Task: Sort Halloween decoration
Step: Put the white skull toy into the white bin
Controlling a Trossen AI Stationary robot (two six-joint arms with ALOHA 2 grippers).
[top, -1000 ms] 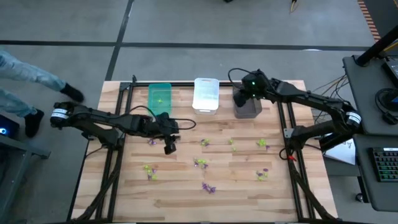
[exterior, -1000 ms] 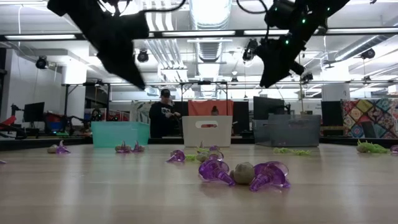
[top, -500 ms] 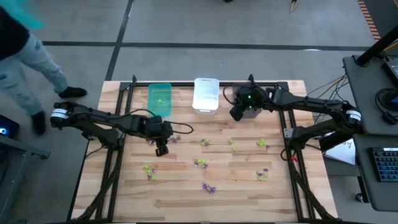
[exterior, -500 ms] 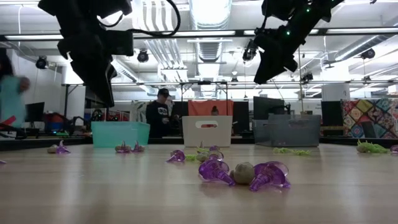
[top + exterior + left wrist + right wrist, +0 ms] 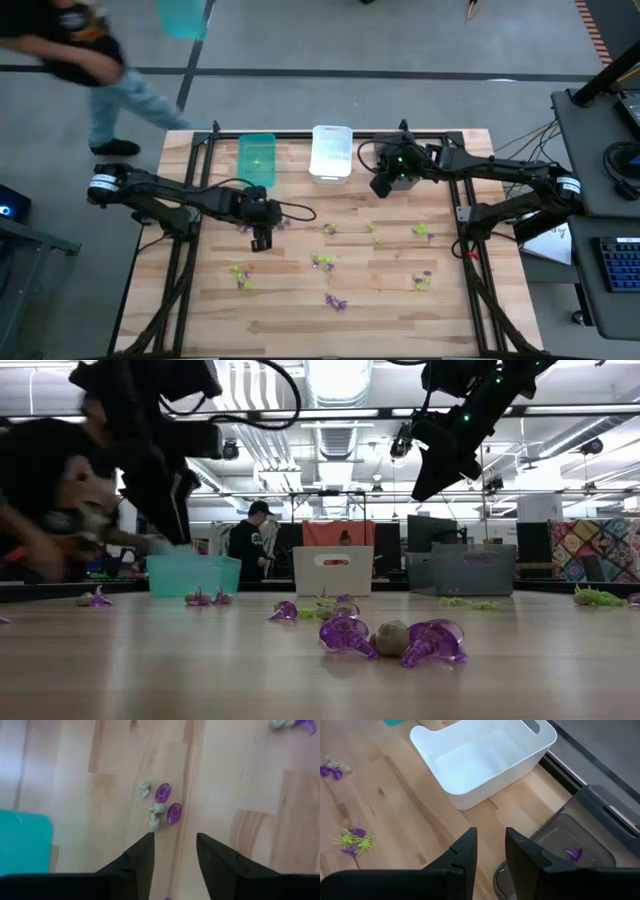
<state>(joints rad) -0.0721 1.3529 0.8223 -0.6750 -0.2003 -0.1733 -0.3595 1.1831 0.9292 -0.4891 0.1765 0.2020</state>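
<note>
Left gripper [image 5: 174, 851] lowered over purple trinkets [image 5: 168, 803], jaws parted; right gripper [image 5: 490, 851] empty, apart.

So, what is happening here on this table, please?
Two robot arms are sorting small Halloween trinkets into bins. The left gripper hangs with open fingers above a little purple and greyish cluster near the green bin, holding nothing. The right gripper is at the dark grey bin, where one purple trinket lies inside. The white bin looks empty. More trinkets lie scattered on the wooden table. A person passes beyond the table.
</note>
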